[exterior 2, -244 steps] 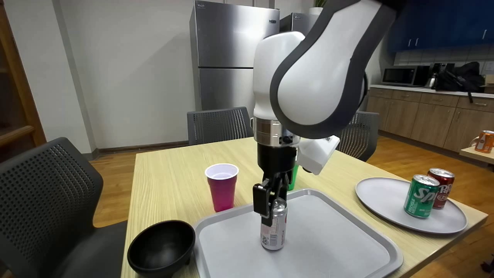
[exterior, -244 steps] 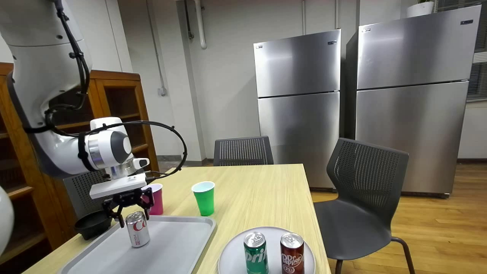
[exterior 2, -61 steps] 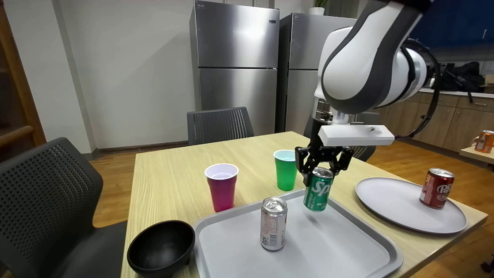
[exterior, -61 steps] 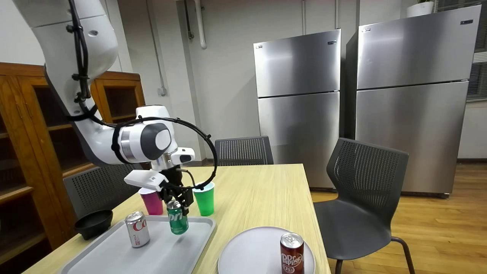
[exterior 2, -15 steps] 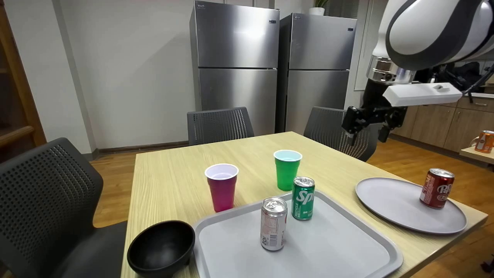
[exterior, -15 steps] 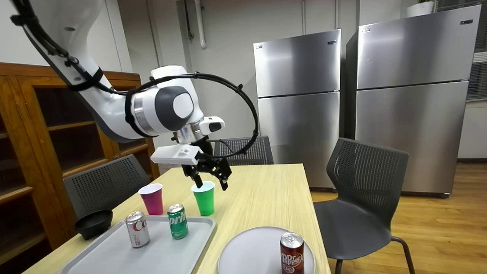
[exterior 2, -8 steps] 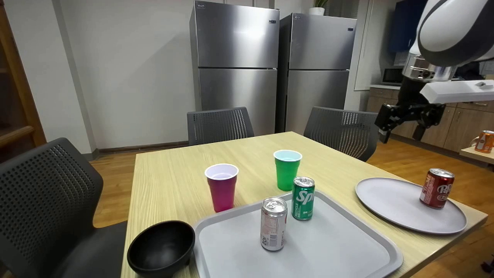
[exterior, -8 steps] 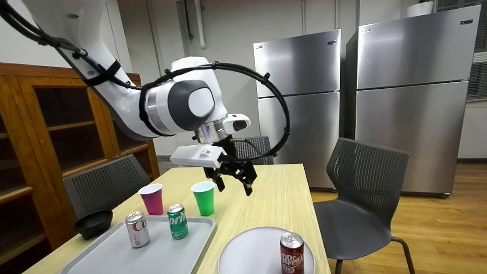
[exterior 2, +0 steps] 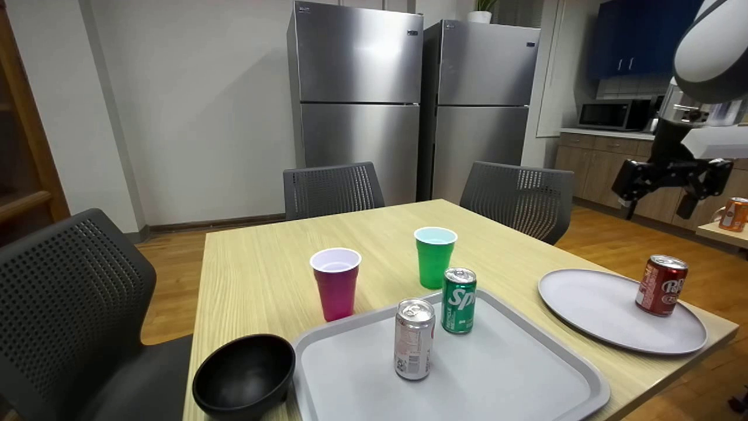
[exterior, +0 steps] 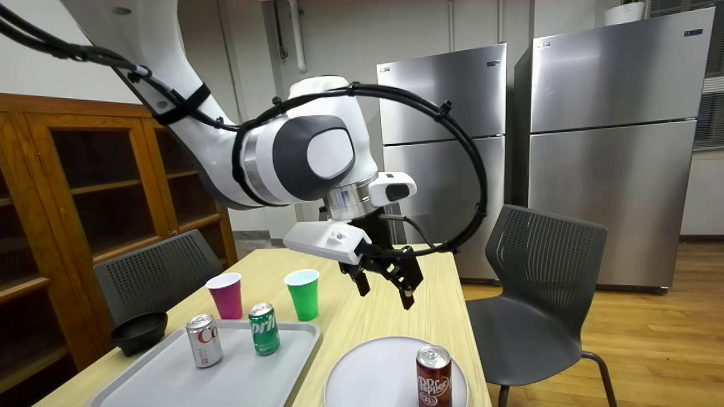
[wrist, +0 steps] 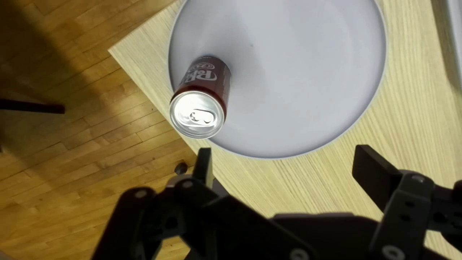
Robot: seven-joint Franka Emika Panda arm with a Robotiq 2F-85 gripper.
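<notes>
My gripper (exterior: 386,297) is open and empty in the air near the plate; it also shows in an exterior view (exterior 2: 657,211) and in the wrist view (wrist: 281,162). A dark red Dr Pepper can (wrist: 200,97) stands upright on the round grey plate (wrist: 306,72), near its edge, ahead of the left fingertip in the wrist view. The can (exterior: 434,377) and plate (exterior: 362,367) show in both exterior views. A green Sprite can (exterior 2: 459,301) and a silver Diet Coke can (exterior 2: 414,339) stand upright on the grey tray (exterior 2: 497,374).
A magenta cup (exterior 2: 336,286) and a green cup (exterior 2: 435,257) stand behind the tray. A black bowl (exterior 2: 244,374) sits beside it. Dark chairs (exterior: 537,271) surround the wooden table (exterior 2: 263,263). The plate is near a table corner.
16 seconds ago the gripper was at the Diet Coke can. Later it held the Sprite can, taken from the plate, over the tray. It let go, rose and moved toward the plate.
</notes>
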